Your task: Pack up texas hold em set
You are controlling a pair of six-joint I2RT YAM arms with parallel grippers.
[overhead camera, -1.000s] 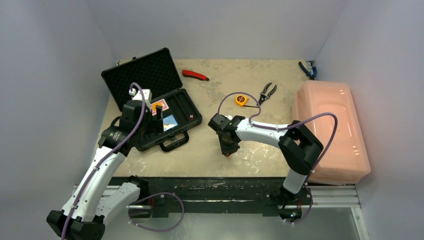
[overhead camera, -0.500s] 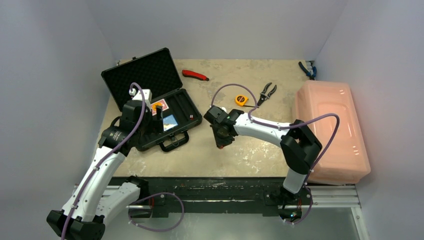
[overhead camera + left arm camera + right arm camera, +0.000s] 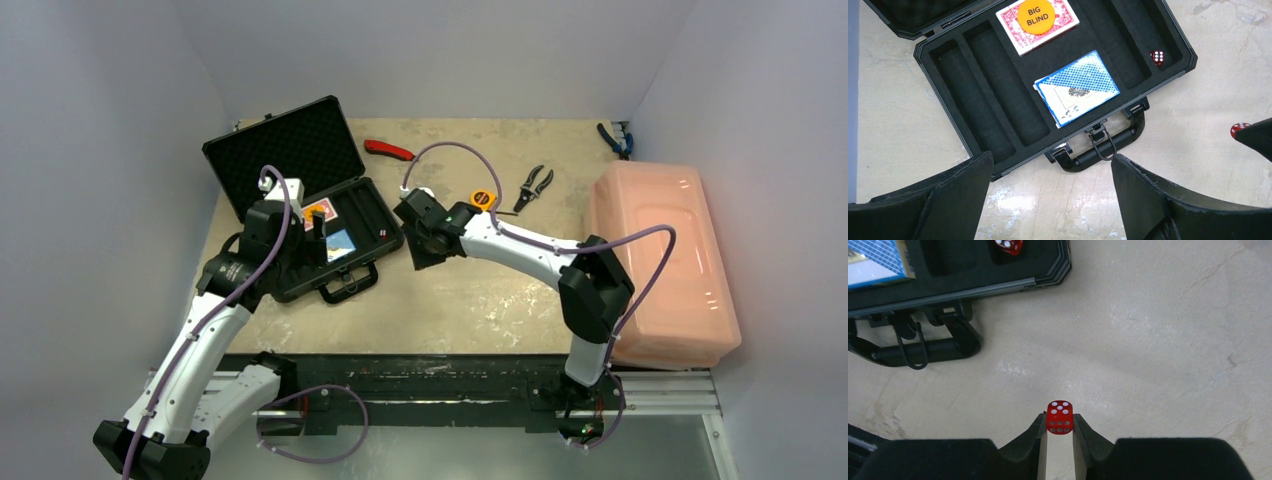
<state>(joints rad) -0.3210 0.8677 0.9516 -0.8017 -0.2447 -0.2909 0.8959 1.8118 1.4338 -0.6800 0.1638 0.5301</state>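
Right wrist view shows you the right gripper [image 3: 1060, 440] pinching a tiny red die [image 3: 1060, 416] with just the very tips of its two fingers. The die hangs over the bare table [image 3: 1158, 340], near the front right corner of the open black case [image 3: 973, 292], not over it yet. A second red die [image 3: 1009, 245] already sits in the thin slot at that end of the case. From the left wrist view you can see the red deck [image 3: 1023, 42] with the orange disc [image 3: 1034, 16] on top of it, and the blue deck [image 3: 1077, 87] in the next pocket. The left gripper [image 3: 1050, 172] is spread wide and holds nothing. It hovers over the case, above the handle [image 3: 1098, 150]. Watch out, because the hold on the die looks small. A quick swing or a bump could make it pop out, and a die bounces and rolls far. The slot is thin, so if you let go too high or a bit to one side, the die may hit the rim and hop back onto the table. If you come in too low, the fingers may knock the case edge and push the case. Both arms are close together here, so mind that they do not bump.
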